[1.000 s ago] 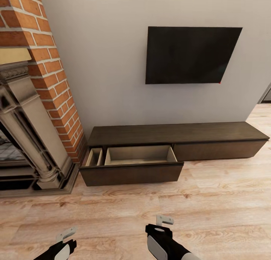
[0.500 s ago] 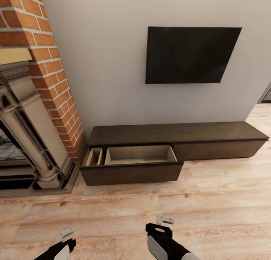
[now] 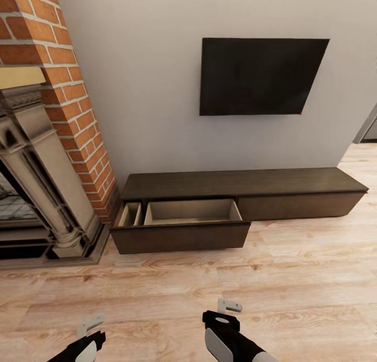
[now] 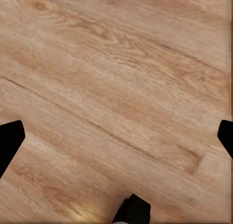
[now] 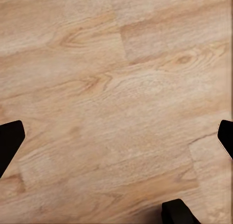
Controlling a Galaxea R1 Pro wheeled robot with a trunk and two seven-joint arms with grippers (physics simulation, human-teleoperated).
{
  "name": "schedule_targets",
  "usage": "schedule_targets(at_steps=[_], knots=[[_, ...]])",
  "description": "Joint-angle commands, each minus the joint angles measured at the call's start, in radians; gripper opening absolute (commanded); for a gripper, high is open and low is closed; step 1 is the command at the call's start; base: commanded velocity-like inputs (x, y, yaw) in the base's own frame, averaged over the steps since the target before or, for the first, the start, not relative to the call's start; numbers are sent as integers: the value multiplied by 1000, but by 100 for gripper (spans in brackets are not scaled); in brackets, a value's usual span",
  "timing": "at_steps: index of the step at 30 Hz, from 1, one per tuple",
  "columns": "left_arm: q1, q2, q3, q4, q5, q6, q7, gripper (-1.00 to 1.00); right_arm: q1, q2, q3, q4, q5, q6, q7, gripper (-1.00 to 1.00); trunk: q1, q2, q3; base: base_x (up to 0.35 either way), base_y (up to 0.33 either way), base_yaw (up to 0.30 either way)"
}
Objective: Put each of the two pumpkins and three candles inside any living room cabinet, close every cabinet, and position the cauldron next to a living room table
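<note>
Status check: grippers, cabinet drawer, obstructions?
Left gripper and right gripper open, empty. Cabinet left drawer open, looks empty. Bare wood floor between.

No legible text, label, brand mark, number or sign is present in any view. The wall-mounted screen (image 3: 260, 76) presents a blank black face with no logo or lettering. The cabinet (image 3: 238, 194) fronts and top are plain dark wood, unmarked, and the open drawer (image 3: 180, 227) carries no tag. The brick column (image 3: 63, 89) and the fireplace surround (image 3: 36, 163) bear no inscription. The wood floor (image 4: 116, 88) is bare grain.
</note>
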Motion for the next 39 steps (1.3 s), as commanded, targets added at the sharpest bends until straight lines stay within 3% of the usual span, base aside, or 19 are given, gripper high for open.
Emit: schedule_targets(at_steps=[1,15,22,31,39], knots=[[0,1,-9,-2,7,3,6,100,-1,0,4,0,1,7,-6,100,0,-1,-1,-1,-104,0],[1,2,-8,-2,11,3,6,100,-1,0,5,0,3,11,10,100,0,-1,-1,-104,139,0],[1,1,-9,-2,10,3,6,100,-1,0,7,0,3,13,10,100,0,-1,-1,-253,-99,0],[1,2,-9,-2,14,3,6,100,-1,0,7,-1,3,16,10,100,0,-1,-1,-7,-92,11],[1,2,-8,-2,15,3,6,100,-1,0,7,-2,3,17,5,100,0,-1,2,70,112,220]])
